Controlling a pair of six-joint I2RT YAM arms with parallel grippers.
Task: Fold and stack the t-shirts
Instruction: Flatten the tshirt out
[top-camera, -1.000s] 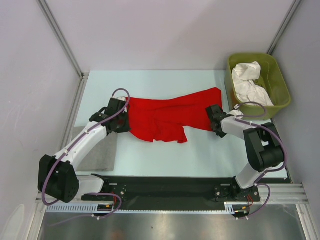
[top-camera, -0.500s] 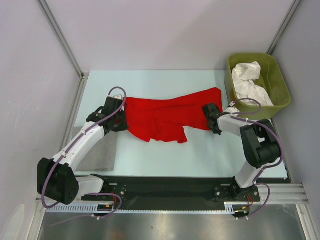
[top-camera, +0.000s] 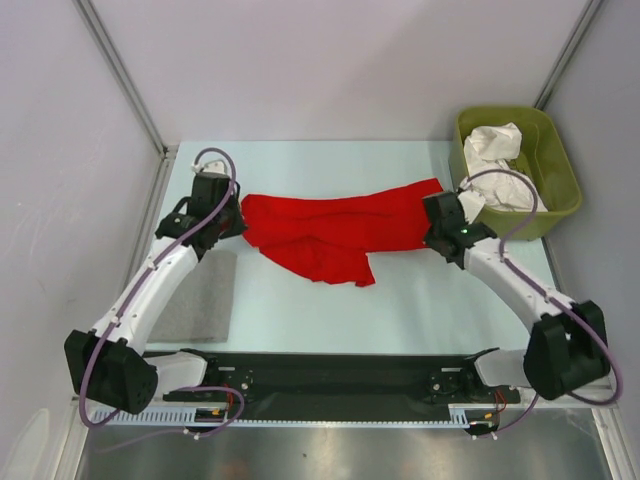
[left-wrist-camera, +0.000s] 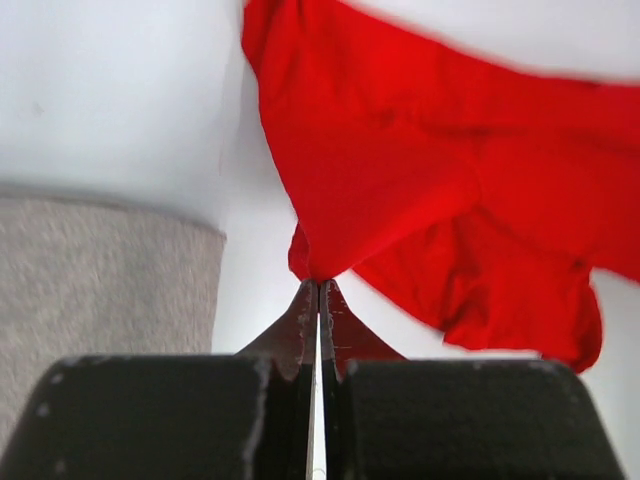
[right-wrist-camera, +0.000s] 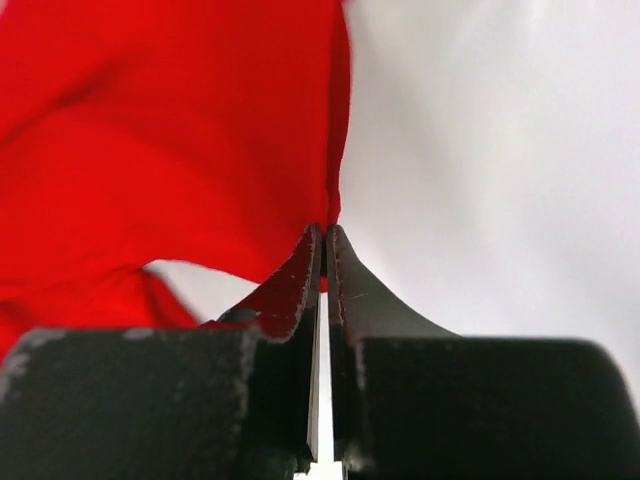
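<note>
The red t-shirt (top-camera: 335, 230) still lies mostly on the pale table, its ends lifted by my two grippers, with a fold at its lower middle. My left gripper (top-camera: 240, 222) is shut on the shirt's left edge; in the left wrist view the cloth (left-wrist-camera: 400, 170) runs up from the closed tips (left-wrist-camera: 319, 284). My right gripper (top-camera: 432, 222) is shut on the shirt's right edge; in the right wrist view the red cloth (right-wrist-camera: 170, 130) comes out of the closed tips (right-wrist-camera: 325, 230). White t-shirts (top-camera: 500, 165) lie crumpled in the olive-green tub.
The olive-green tub (top-camera: 560, 165) stands at the back right of the table. A grey pad (top-camera: 200, 300) lies at the near left, under the left arm, and shows in the left wrist view (left-wrist-camera: 100, 280). Metal frame posts rise at both back corners.
Both grippers have lifted and moved away from the near edge, raising the held ends of the red shirt.
</note>
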